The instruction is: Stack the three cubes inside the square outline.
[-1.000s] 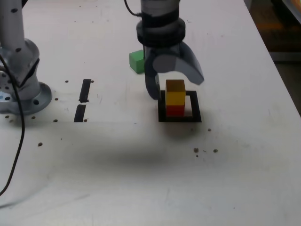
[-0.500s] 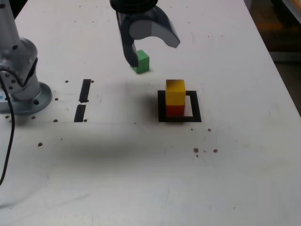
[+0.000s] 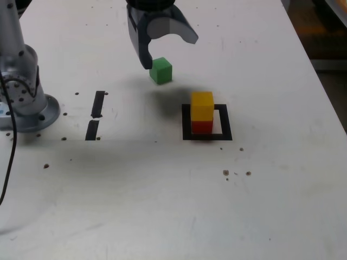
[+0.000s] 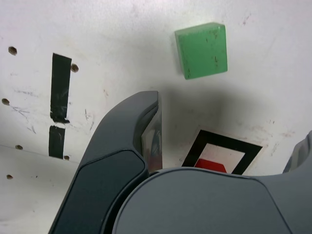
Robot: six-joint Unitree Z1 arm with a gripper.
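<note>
Nearest the exterior cam, the white table (image 3: 162, 206) carries the black square outline (image 3: 226, 128) w/ the red cube (image 3: 203, 127) sitting inside it at its left side in that view, and the yellow cube (image 3: 202, 105) stacked on top. Further back & toward the exterior view's left, the green cube (image 3: 161, 71) sits alone on the table, apart from the outline. Above and just in front of it hangs the gripper (image 3: 165, 46), jaws spread wide, nothing between them.
</note>
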